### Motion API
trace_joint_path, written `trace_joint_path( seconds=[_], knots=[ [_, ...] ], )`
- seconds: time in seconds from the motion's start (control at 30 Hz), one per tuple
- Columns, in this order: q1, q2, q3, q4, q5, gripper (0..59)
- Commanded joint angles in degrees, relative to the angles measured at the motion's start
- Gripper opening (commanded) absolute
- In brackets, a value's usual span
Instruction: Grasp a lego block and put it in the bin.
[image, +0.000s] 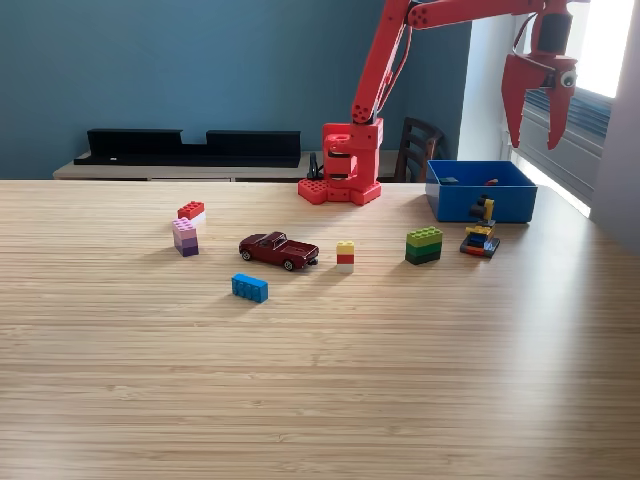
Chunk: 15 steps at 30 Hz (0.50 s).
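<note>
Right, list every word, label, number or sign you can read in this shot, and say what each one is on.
None can be read.
The bin, the toy car, the lego blocks on the table and the red arm's base show no legible print.
The black unit against the wall has a tiny pale spot, too small to read.

The light wood-grain surface (320, 380) carries the blue bin (481, 201), the arm's red base (342, 170), a dark red toy car (278, 250), a blue block (250, 288), a pink-purple stack (185, 237), a red-white block (191, 211), a yellow-red stack (345, 255), a green stack (424, 244) and a mixed-colour build (481, 234).
</note>
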Motion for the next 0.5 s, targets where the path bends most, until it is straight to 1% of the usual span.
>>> trace_joint_path(
  seconds=[0.03, 0.1, 0.17, 0.2, 0.33, 0.5],
  knots=[
    [1.67, 1.32, -3.96, 1.32, -0.62, 18.1],
    [3.6, 1.32, -4.04, 1.32, -0.62, 15.2],
    [6.77, 1.41, -4.22, 1.32, 0.18, 4.8],
    [8.79, 1.41, -4.13, 1.32, 0.88, 0.7],
    [20.65, 1.49, -2.2, 1.32, 3.43, 0.1],
    [41.92, 1.67, -0.62, 1.23, 6.59, 0.1]
  ],
)
